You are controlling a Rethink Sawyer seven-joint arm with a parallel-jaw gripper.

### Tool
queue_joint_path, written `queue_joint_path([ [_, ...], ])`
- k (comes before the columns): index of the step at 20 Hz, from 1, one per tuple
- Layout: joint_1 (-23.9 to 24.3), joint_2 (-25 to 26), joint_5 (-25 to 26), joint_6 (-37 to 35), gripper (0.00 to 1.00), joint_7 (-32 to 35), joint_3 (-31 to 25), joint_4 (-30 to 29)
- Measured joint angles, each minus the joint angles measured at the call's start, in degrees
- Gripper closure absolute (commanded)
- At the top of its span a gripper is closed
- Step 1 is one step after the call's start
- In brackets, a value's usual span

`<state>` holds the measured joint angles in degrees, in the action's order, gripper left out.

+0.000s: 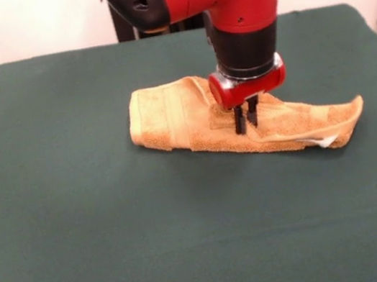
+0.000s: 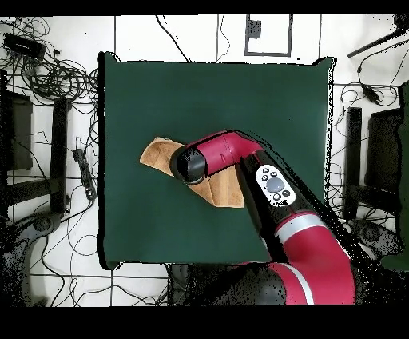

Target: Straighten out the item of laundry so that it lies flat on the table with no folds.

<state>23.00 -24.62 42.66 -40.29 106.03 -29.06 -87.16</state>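
Observation:
The orange-tan towel (image 1: pixel 170 118) lies folded and bunched in a long strip across the middle of the green table (image 1: pixel 117 234). Its left end is doubled over with a pale band. Its right end tapers to a corner with a small white tag (image 1: pixel 326 141). My gripper (image 1: pixel 248 127) points straight down onto the towel's middle. Its two black fingers are close together and pinch a ridge of the cloth. In the overhead view the arm's wrist covers the gripper, and the towel (image 2: pixel 156 152) shows on both sides of it.
The table (image 2: pixel 264 104) extends well past the towel on every side. Cables and dark stands lie on the floor around the table (image 2: pixel 48 80). My red arm (image 2: pixel 311 248) reaches in over the table's bottom right in the overhead view.

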Motion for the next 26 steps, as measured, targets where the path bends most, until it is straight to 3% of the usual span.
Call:
queue_joint_path([
  [26,1.2,0.6,-2.0,-2.6,1.00,0.0,-0.4,6.7],
])
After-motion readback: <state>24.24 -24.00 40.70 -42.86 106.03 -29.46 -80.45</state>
